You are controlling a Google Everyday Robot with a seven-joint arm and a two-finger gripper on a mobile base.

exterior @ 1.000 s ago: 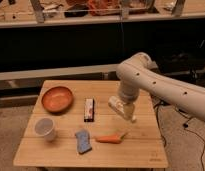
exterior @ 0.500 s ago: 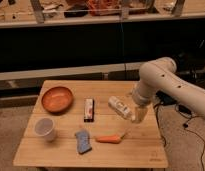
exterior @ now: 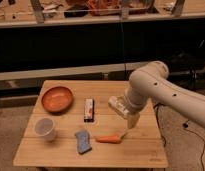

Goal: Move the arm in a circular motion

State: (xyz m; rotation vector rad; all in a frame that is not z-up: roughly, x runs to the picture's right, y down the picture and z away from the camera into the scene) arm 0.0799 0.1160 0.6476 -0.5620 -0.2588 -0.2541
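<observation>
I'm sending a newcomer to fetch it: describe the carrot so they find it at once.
Start at the wooden table; near its front edge, just left of the gripper of the arm, lies the carrot. It is the only slim, tapered orange thing there, lying flat to the right of the blue sponge.

Glossy cream-white arm (exterior: 168, 95), thick rounded tube segments. Bulbous joint (exterior: 152, 75) at bend, soft highlight on top. Few small dark dots scattered along shell. White bottle lying on table, partly hidden by wrist. Narrow tapered tip (exterior: 132, 120), yellowish cream, ending in jaws well above right half of wooden surface (exterior: 143, 152).
</observation>
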